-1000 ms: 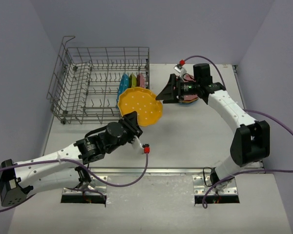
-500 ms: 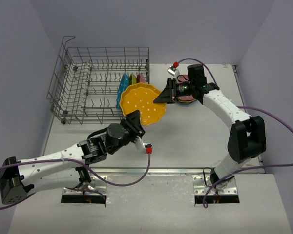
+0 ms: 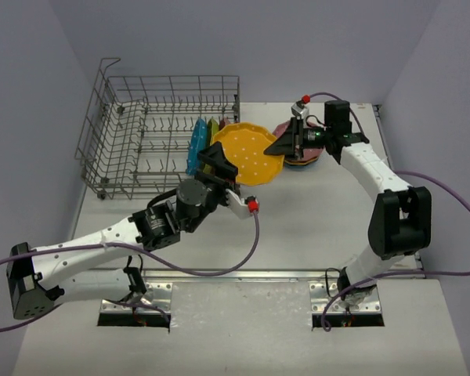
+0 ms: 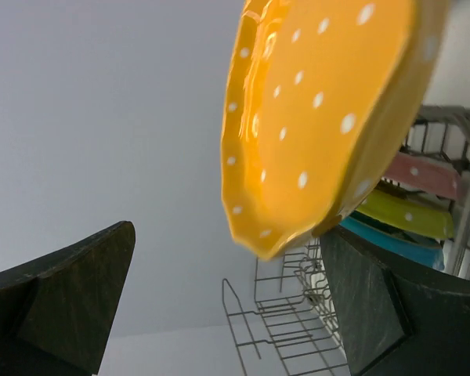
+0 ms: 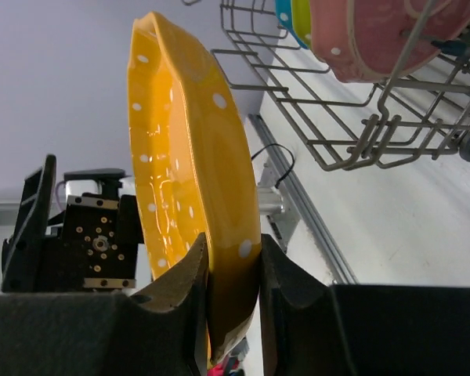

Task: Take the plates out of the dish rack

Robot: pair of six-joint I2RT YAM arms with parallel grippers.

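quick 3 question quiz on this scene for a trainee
1. True or false: the left gripper grips the orange plate.
2. Which plate colour is absent from the rack? A blue, B pink, C black
3. Fill in: the right gripper is shut on the orange plate's ____.
Key: 1 false; 2 C; 3 rim

Orange dotted plate (image 3: pixel 249 153) aloft beside grey dish rack (image 3: pixel 141 149), three plates (image 3: pixel 196 142) upright inside.

Right pincer (image 5: pixel 233 262) clamps the yellow plate (image 5: pixel 180 141) edge-on, dish rack (image 5: pixel 371 135) behind.
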